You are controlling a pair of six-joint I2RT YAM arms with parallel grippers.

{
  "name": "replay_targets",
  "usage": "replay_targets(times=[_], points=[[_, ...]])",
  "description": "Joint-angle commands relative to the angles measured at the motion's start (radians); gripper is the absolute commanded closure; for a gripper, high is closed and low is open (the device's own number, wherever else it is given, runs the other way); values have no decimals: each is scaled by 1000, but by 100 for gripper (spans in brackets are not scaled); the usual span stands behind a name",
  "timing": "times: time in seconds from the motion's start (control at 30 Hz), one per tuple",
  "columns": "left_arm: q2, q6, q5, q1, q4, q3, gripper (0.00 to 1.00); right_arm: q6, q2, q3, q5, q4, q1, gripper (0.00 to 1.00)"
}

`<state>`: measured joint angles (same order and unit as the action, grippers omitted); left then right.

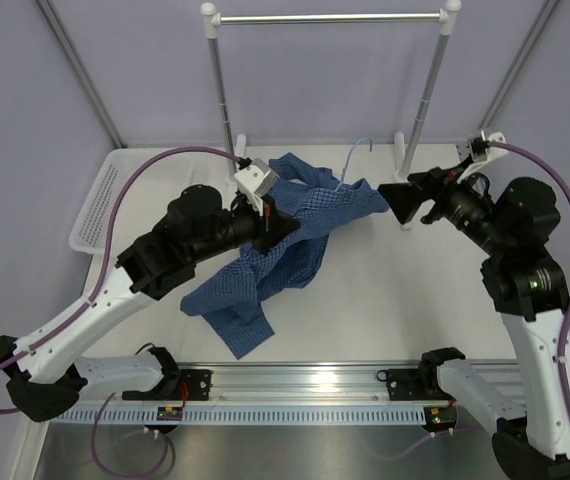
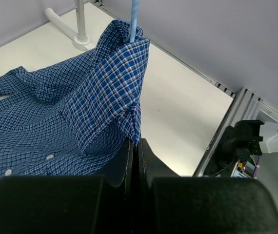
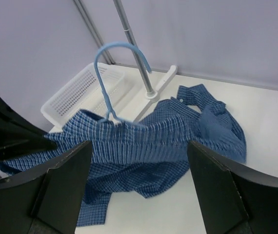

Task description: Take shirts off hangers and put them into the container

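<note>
A blue, finely checked, collared cloth shirt point(image 1: 285, 245) is held up in the air by the left gripper over the centre of the white bench point(image 1: 385, 300). It hangs well apart from the small white perforated plastic basket point(image 1: 95, 205) at the left edge of the overhead view. A thin light-blue wire hanger point(image 3: 122, 44) is threaded through the collar, and its hook stands free in the air, not hung on the white-and-metal clothes rail point(image 1: 330, 17). The left gripper point(image 2: 138, 148) is clamped on a raised fold of the shirt just below the hanger's stem. The right gripper point(image 3: 139, 146) is spread wide with nothing between its fingers and is aimed at the hanger.

The hanger has not yet been drawn out, so several failures can be expected. If the thin wire is missed or only brushed, it may be tipped over and buried in cloth. If the fold is pulled first, the hanger may be dragged along into the basket. Only a narrow fold is pinched, so it could slip free. The floppy sleeves may also be left trailing over the basket's rim.
</note>
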<state>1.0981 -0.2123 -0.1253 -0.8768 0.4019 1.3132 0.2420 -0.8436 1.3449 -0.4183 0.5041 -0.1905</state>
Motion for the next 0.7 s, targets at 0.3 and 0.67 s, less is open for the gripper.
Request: replay_targets(times=[0.3, 0.67], points=[[46, -32, 69, -85, -100, 63, 100, 69, -198, 92, -17, -199, -165, 15], [54, -25, 62, -96, -98, 86, 100, 46, -290, 116, 30, -196, -230, 35]])
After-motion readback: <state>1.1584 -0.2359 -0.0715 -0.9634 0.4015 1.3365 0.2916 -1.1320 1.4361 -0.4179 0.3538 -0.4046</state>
